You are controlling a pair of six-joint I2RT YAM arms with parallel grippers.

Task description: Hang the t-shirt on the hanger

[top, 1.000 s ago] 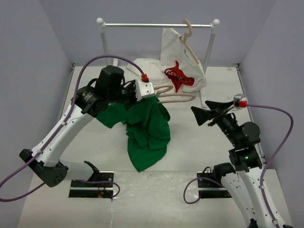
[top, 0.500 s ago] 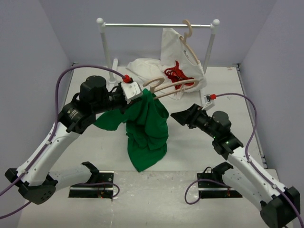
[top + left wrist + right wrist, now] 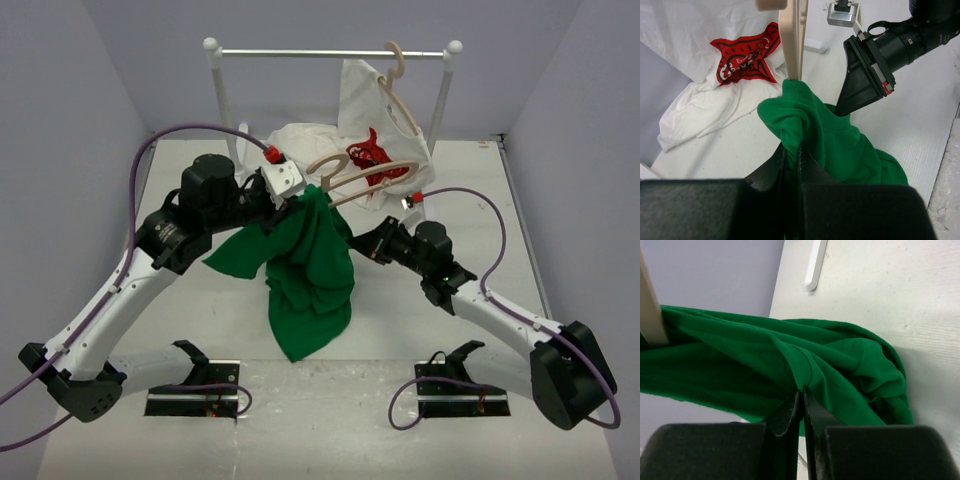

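The bright green t-shirt hangs in a bunch above the table's middle. My left gripper is shut on its top by the neck. One arm of the pale wooden hanger runs into the cloth just beyond those jaws; its hook and other arm stick out to the right, off the table. My right gripper has come in from the right and is shut on the ribbed collar band. The hanger's end shows at the left of the right wrist view.
Behind, a clothes rack carries a white t-shirt with a red print on its own hanger, its cloth spreading onto the table. The rack's white foot lies near the shirt. Grey walls close in the left, right and back.
My right arm swung left from the table's right side to the shirt, and its jaws went from wide open to shut on the collar. The left gripper lifted shirt and hanger slightly.
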